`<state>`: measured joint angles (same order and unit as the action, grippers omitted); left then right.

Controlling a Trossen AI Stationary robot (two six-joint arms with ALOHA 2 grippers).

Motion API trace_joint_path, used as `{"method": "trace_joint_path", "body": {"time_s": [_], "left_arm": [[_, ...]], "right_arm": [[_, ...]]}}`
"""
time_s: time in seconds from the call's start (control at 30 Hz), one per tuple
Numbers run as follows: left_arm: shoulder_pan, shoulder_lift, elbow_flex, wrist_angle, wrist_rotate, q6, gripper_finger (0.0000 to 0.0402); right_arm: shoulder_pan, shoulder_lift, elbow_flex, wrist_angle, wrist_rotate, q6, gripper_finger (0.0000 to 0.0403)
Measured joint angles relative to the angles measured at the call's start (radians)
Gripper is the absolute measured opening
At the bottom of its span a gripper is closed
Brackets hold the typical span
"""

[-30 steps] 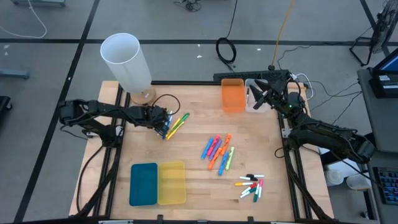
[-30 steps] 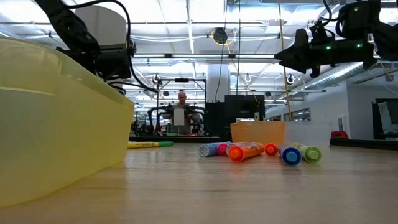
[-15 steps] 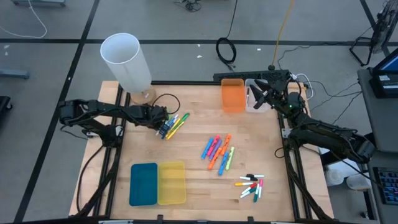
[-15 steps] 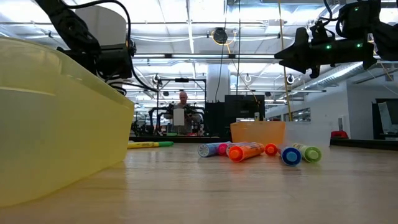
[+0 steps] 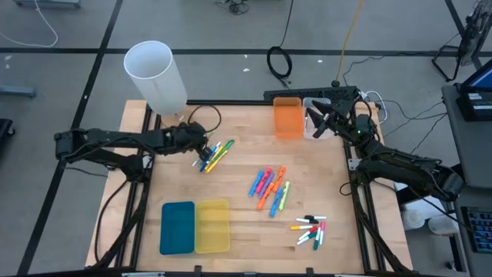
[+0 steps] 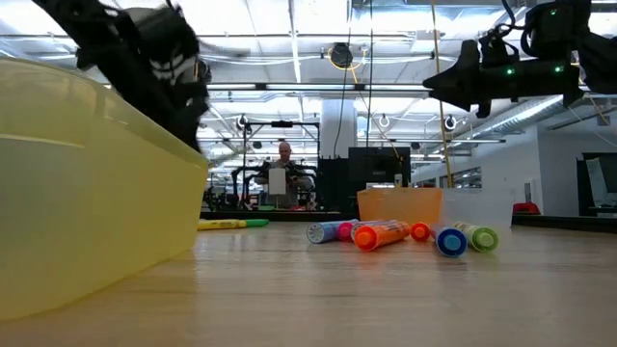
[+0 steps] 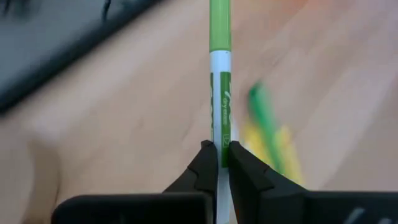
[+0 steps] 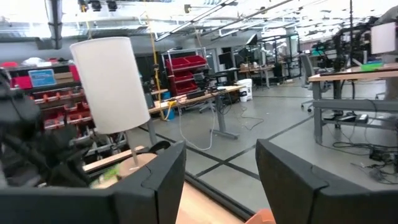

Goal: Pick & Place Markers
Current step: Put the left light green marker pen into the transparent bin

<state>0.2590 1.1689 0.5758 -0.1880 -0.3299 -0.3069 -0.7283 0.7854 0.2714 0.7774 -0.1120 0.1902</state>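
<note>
Cameras you have: overhead, straight down on the counter (image 5: pixel 246 158); low, level across it; both share the orange bin (image 5: pixel 287 118).

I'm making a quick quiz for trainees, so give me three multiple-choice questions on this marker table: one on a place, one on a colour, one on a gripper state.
1. Where does the orange plastic bin stand?
A. far edge, beside the right gripper
B. near edge, left of the teal bin
C. under the lamp

2. What colour is the cap of the thin white-bodied marker in the left gripper?
A. red
B. green
C. black

3. How do the left gripper's jaws stand?
A. wide open
B. shut on the marker
C. shut on nothing

Answers: 1 A, the high view shows it at the far edge; 2 B, the left wrist view shows a green cap; 3 B, both jaws pinch its body.
</note>
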Motion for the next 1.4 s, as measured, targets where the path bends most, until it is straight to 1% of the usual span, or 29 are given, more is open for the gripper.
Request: {"method": "trace_joint_path", "body": {"time_s": [0.13,0.2,0.27,0.4,0.5,0.57,0.67,0.73,0.77,0.83,0.87,0.97,1.07,1.17,1.23,1.3,1.4], "left_arm": [[-0.048,-0.018,0.0,0.202,0.04,0.166,0.0013],[-0.07,-0.011,0.002,0.335,0.085,0.265,0.0004],[-0.09,0.002,0.002,0.455,0.137,0.349,0.0001],[-0.105,0.041,0.003,0.693,0.206,0.438,0.0004],[-0.099,0.06,0.003,0.754,0.237,0.466,0.0002],[-0.092,0.075,0.003,0.76,0.242,0.456,0.0001],[-0.088,0.091,0.003,0.76,0.234,0.434,0.0011],[-0.089,0.107,0.004,0.761,0.211,0.408,0.0019],[-0.088,0.115,0.004,0.751,0.201,0.369,0.0022],[-0.076,0.149,0.043,0.681,0.177,0.279,0.0029],[-0.067,0.166,0.077,0.604,0.156,0.222,0.0034],[-0.033,0.256,0.232,0.238,0.09,0.088,0.0059],[0.02,0.376,0.4,-0.094,0.061,-0.027,0.0103],[0.086,0.483,0.537,-0.311,0.049,-0.08,0.0156],[0.138,0.545,0.598,-0.41,0.047,-0.061,0.0192],[0.195,0.592,0.639,-0.437,0.041,0.001,0.0223],[0.281,0.624,0.664,-0.458,0.062,0.01,0.0255]], "right_arm": [[0.06,0.0,0.0,0.005,0.002,-0.009,0.0184],[0.105,0.001,0.0,0.013,-0.006,-0.056,0.0185],[0.157,0.0,0.0,0.024,-0.042,-0.125,0.0185],[0.259,0.001,0.009,0.033,-0.044,-0.236,0.0185],[0.305,0.0,0.029,-0.008,-0.009,-0.257,0.0184],[0.323,0.0,0.064,-0.124,0.048,-0.261,0.0183],[0.347,0.018,0.138,-0.35,0.145,-0.287,0.0182],[0.368,0.049,0.176,-0.439,0.216,-0.293,0.0182],[0.378,0.068,0.189,-0.46,0.245,-0.293,0.0183],[0.393,0.108,0.205,-0.451,0.283,-0.304,0.0185],[0.4,0.126,0.209,-0.447,0.295,-0.314,0.0186],[0.411,0.18,0.232,-0.442,0.297,-0.335,0.0187],[0.41,0.223,0.251,-0.439,0.296,-0.335,0.0185],[0.41,0.244,0.259,-0.449,0.297,-0.337,0.0184],[0.41,0.246,0.26,-0.459,0.295,-0.338,0.0186],[0.41,0.245,0.26,-0.463,0.294,-0.337,0.0187],[0.41,0.24,0.26,-0.489,0.295,-0.336,0.0186]]}}
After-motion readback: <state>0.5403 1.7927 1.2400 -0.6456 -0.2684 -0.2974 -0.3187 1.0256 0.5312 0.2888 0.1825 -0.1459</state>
